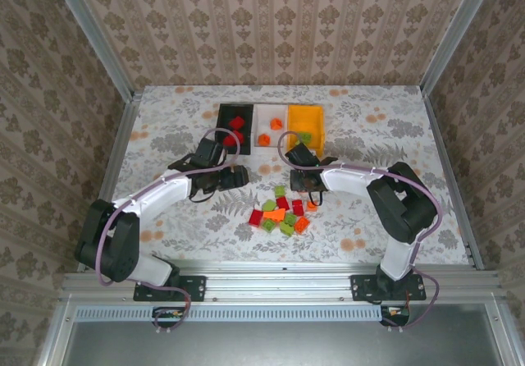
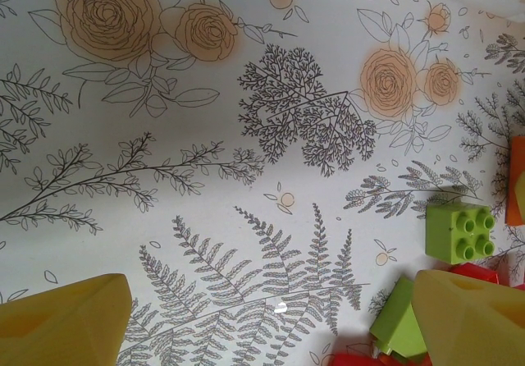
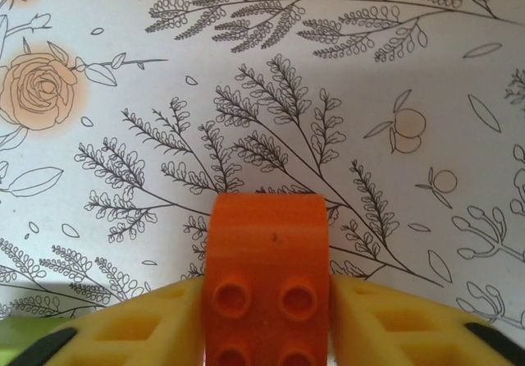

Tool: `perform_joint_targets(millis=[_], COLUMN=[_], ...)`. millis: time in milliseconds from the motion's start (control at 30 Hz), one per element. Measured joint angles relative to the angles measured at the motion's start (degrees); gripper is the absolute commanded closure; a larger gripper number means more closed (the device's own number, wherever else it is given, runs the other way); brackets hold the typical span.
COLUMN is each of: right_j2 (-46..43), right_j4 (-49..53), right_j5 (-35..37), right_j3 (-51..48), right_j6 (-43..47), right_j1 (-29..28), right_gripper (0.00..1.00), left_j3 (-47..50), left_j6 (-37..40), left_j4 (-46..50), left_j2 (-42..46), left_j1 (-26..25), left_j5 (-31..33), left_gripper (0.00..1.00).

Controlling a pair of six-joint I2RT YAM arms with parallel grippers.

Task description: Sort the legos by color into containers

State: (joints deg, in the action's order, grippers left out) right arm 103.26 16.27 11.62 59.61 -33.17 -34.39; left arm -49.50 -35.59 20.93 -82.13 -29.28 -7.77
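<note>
Holding: orange brick (image 3: 267, 276), studs facing the wrist camera, pinched between the right fingers (image 3: 148, 325).
Right fingers: clenched on two opposite sides of the orange brick, seated deep and about centred.
Left fingers (image 2: 66, 321): released and spread wide, grasping nothing, over bare table (image 2: 205, 218) just left of the loose pile (image 1: 281, 214).
Near the left fingers: light-green brick (image 2: 459, 231) just past one tip, another green one and red ones beside it.
Brick position: low over the table at the pile's far right edge; cannot tell whether lifted clear or resting.
Destination: white bin (image 1: 281, 142), middle of the far row, already holding two orange pieces, so judged the home for orange.
Other bins: black bin (image 1: 223, 116) on the left with red pieces; yellow-orange bin (image 1: 312, 120) on the right with one green piece.
Step in hand: judged as lifting and carrying the orange brick to the white bin.
Doing it well: rise straight up first, clear of the neighbouring bricks; squeeze firmly and evenly to prevent slipping on smooth plastic; travel above rim height; skirt the yellow-orange bin's near corner; centre over the white bin, then let go low to avoid bouncing out.
Risk: nudging pile bricks on the way up; dropping into the neighbouring bin through poor centring.
Progress: judged early to middle, with most bricks unsorted.
</note>
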Motion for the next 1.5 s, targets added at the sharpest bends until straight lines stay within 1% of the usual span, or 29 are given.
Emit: perform_joint_targets(millis=[67,233,400,467,533,633,700,800,933,1000,1067,1167,1200,1267,1400,1500], right_j2=[0.37,1.25,-0.15,-1.27,-1.27,2.25,6.93,14.4,24.06,27.54,29.66,30.64,30.64,30.62,29.35,23.58], right_j4=[0.02,0.04,0.52,1.97,3.1,3.63,3.56,4.7,10.4,12.81,15.04,17.27,17.75,18.64,18.99,18.03], right_j5=[-0.02,0.2,0.44,0.48,0.63,1.31,1.73,2.47,3.37,3.48,3.48,3.34,3.37,3.39,3.54,4.15], right_j3=[0.2,0.59,0.98,3.19,8.28,20.79,29.81,39.85,50.69,54.38,56.06,57.05,57.22,57.92,57.57,51.95], right_j6=[0.04,0.22,0.46,1.27,2.58,5.07,6.82,9.33,12.15,13.14,13.77,14.47,14.8,15.28,15.65,15.65], right_j1=[0.0,0.0,0.0,0.0,0.0,0.02,0.07,0.13,0.39,0.61,0.76,0.83,0.83,0.81,0.48,-0.13], right_gripper=[0.56,0.65,0.67,0.67,0.67,0.67,0.67,0.67,0.66,0.65,0.62,0.49,0.47,0.45,0.45,0.44], left_j3=[0.0,-0.02,-0.02,-0.02,-0.02,0.0,0.24,2.27,5.38,5.95,6.14,6.25,6.25,6.23,5.88,5.09], left_j6=[0.0,0.0,0.02,0.02,0.04,0.02,0.0,0.0,-0.02,-0.02,-0.02,-0.02,0.0,0.0,0.0,0.0], left_j4=[-0.02,0.0,0.11,0.26,0.33,0.26,0.22,0.11,0.68,1.01,1.49,1.95,2.05,2.49,3.15,3.3], left_j2=[0.0,0.0,0.17,0.68,1.33,1.95,2.34,4.28,7.8,8.5,8.83,9.18,9.33,9.6,9.68,9.88], left_j1=[0.0,0.0,0.0,0.0,0.11,0.42,0.9,1.68,2.43,2.51,2.64,2.71,2.71,2.69,2.69,2.69], left_j5=[0.0,0.0,0.0,0.02,0.02,-0.13,-0.22,-0.2,-0.28,-0.5,-0.83,-1.05,-1.09,-1.11,-1.51,-1.55], left_gripper=[0.1,0.1,0.09,0.09,0.09,0.09,0.09,0.09,0.08,0.08,0.08,0.07,0.07,0.06,0.06,0.04])
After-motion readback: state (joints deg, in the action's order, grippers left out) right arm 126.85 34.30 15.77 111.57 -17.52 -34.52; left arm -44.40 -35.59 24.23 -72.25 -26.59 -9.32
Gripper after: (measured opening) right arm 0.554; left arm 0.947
